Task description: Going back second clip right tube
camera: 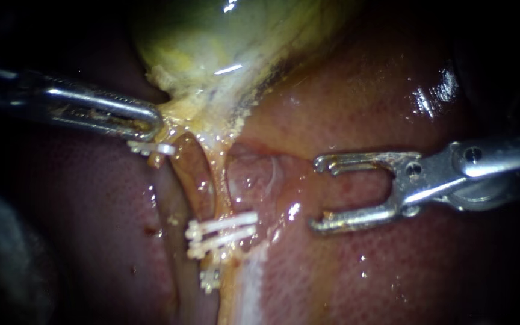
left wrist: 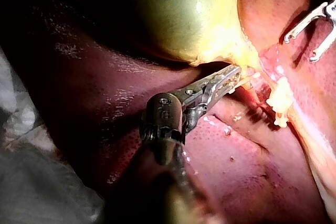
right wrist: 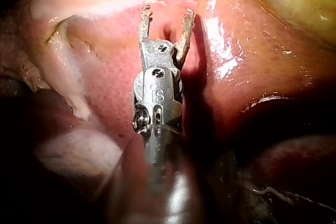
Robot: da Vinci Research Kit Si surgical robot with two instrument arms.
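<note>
**Right instrument**: the shaft enters from the right. Its jaws are spread wide and hold nothing. They point toward the tubes and lie over the glistening liver. In the right wrist view the same open jaws face a pale fold of tissue ahead of them.

**Right tube**: a yellowish strand near the jaw tips but apart from them. It runs down from the neck of the gallbladder.

**Clips**: two white clips cross the right tube side by side, close together. They sit below the gap that separates the two tubes. A lower clip shows beneath them on the same strand.

**Left tube**: it runs beside the right one and carries an upper clip near its top.

**Left instrument**: it sits just above that upper clip, with the shaft entering from the left. Its jaws are closed on the yellow tissue at the gallbladder's neck, which is stretched toward them.
</note>
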